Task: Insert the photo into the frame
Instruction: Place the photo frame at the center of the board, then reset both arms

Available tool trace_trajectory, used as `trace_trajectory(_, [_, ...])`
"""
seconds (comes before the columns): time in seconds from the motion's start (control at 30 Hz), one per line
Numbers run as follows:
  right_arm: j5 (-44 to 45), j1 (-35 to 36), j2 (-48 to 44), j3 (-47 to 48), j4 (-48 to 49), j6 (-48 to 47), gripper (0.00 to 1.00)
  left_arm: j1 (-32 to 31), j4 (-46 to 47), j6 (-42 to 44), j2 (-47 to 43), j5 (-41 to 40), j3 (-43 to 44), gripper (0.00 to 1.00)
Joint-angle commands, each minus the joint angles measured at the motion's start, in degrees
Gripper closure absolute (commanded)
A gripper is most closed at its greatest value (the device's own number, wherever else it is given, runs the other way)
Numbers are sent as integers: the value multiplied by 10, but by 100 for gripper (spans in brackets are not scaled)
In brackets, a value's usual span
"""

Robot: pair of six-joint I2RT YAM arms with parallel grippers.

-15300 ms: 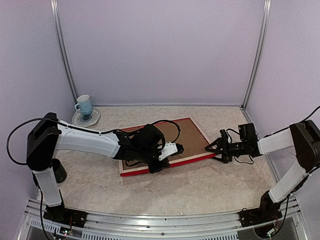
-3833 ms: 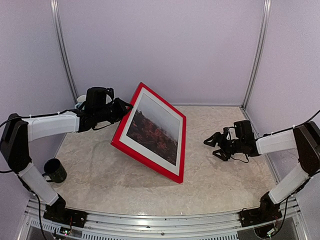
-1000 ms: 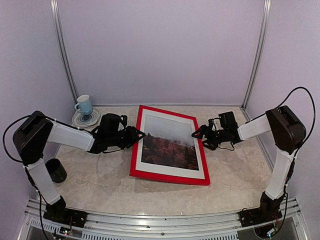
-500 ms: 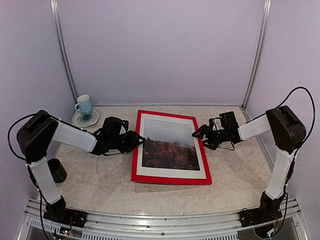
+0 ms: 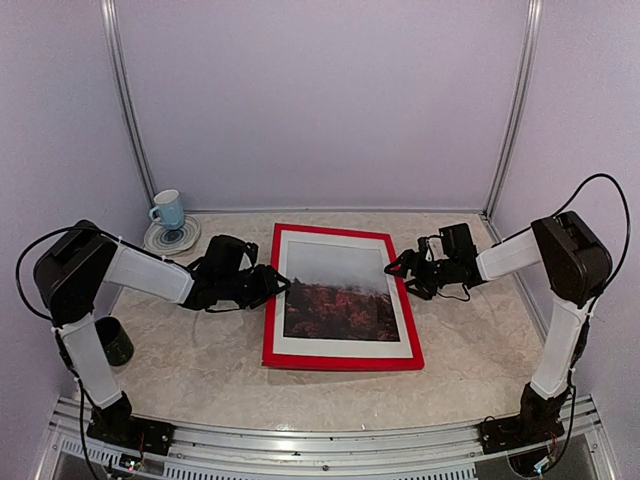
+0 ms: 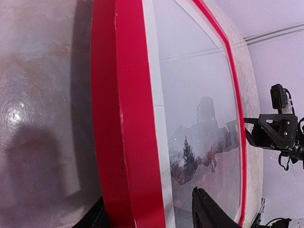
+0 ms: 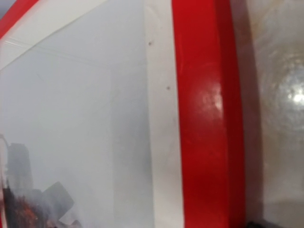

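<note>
Marbled tabletop (image 5: pixel 200 375) carries, at its far left, a dark cup (image 5: pixel 115 342) close to the near edge and a pale blue mug (image 5: pixel 168 209) on a saucer (image 5: pixel 172 240) in the back corner, both well apart from the frame (image 5: pixel 340 362). Next comes the left gripper (image 5: pixel 274 283), lying low at the middle of the frame's left bar; its jaws are parted around that bar and clamp nothing. The frame lies nearly flat, its far side still slightly raised, face up, mid-table, with the photo (image 5: pixel 338 295) inside it behind a white mat (image 5: pixel 343 349) — grey sky toward the back wall, red-brown land toward the arms. Its near bar lies well back from the table's front edge, its far bar sits near the back wall without touching it, and strips of tabletop show on both sides. At the upper part of the right bar sits the right gripper (image 5: pixel 399 270), jaws spread wide, one fingertip reaching over the bar to the mat, the other just at the bar's outer edge; whether they touch it I cannot tell. The left wrist camera adds what the overhead view hides: one finger (image 6: pixel 209 214) hovers over the glass well inside the bar, and the other sits just outside it. The right wrist camera shows only bar, mat and misty print close up — its own fingers barely enter, a dark sliver at the bottom corner.
</note>
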Motion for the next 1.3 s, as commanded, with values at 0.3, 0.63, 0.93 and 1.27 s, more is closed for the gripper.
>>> trace_trajectory(0.3, [5,-3,21,-19,-48,-7,14,16,14,29,-26,15,22,41])
trace_trajectory(0.63, [7,-3,19,-24,-50,-9,14,18,15,30,-29,13,19,37])
trace_trajectory(0.93, [12,-2,10,-33,-52,-12,14,21,12,32,-32,6,11,31])
trace_trajectory(1.27, [28,-2,-3,-37,-65,-17,14,26,10,36,-37,-5,0,27])
